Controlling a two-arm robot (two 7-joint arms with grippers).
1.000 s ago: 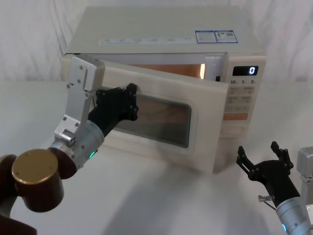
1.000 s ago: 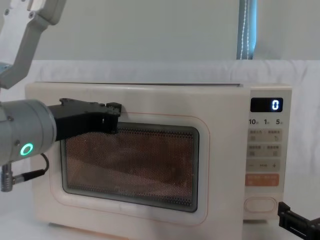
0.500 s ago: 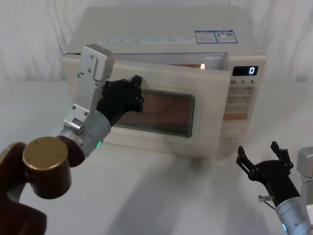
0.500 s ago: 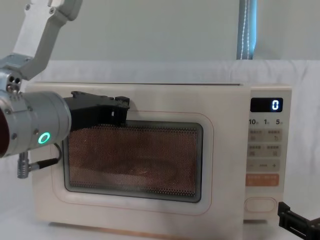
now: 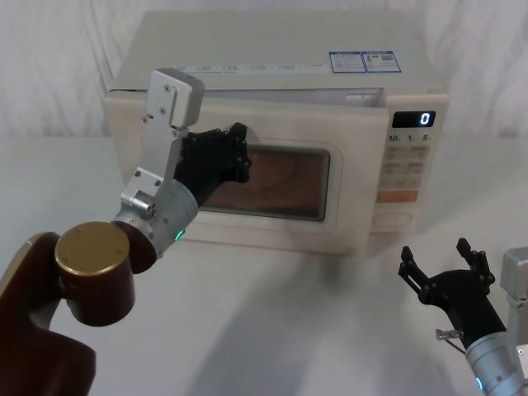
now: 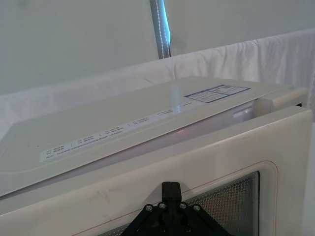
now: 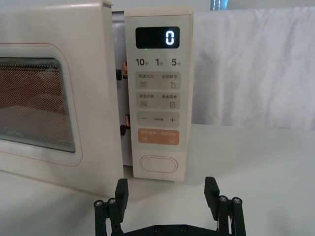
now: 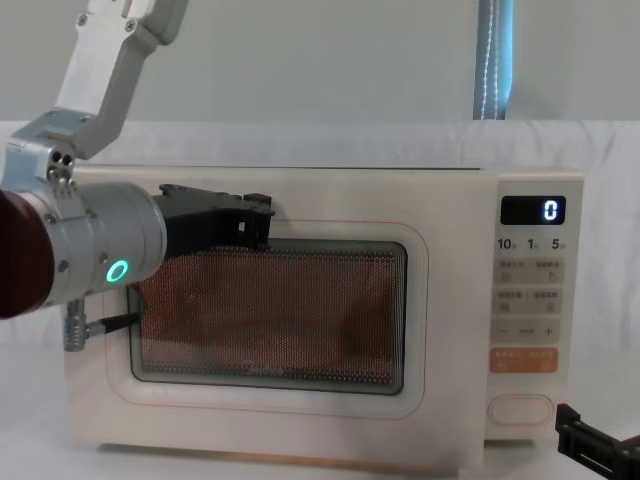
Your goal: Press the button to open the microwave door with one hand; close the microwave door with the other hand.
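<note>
Left gripper (image 5: 233, 157): we see it pressed against the microwave door (image 5: 346, 194) at the top edge of the window, near its middle; we cannot tell how its jaws stand.
Right gripper (image 5: 445, 276): parked low, in front of and to the right of the microwave (image 5: 272, 49), jaws spread wide, holding nothing.
Microwave door: nearly closed; in the right wrist view a narrow gap remains between its free edge and the key panel (image 7: 157, 93).
Button (image 7: 158, 164): at the bottom of the key panel, untouched, just beyond the right gripper.
Risk, latch: we judge that a weak final push leaves the door unlatched.
Risk, shift: we judge that a hard push slides the microwave back on the cloth.
Risk, slip: contact sits near the middle of the door's width, so leverage is only moderate and the gripper may skid along the window.
Surface: a table under a white cloth (image 5: 272, 322), bare in front of the microwave.
Room: white drapery hangs behind the microwave; a blue-white strip (image 8: 493, 60) runs vertically above it.
</note>
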